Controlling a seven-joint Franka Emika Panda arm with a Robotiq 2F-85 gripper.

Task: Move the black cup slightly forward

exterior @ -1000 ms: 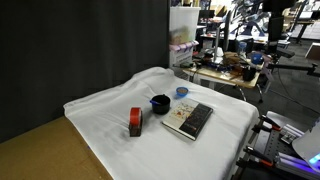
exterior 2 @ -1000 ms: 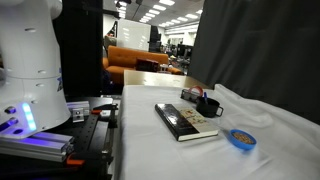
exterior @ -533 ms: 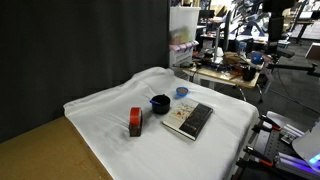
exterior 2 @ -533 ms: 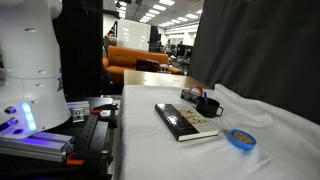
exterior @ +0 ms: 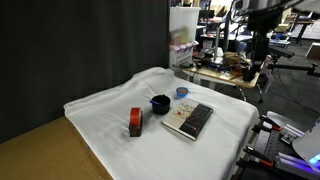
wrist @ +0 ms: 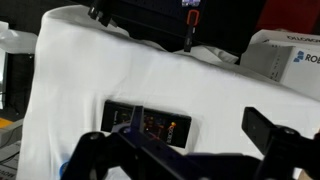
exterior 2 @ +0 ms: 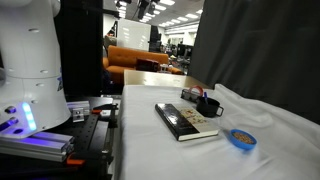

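Black cup (exterior: 159,102) sits untouched; claw (wrist: 188,146) hangs high, spread wide.

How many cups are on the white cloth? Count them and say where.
1. The black cup stands on the cloth between the red tape roll and the book, near the blue bowl. No other cup shows there.
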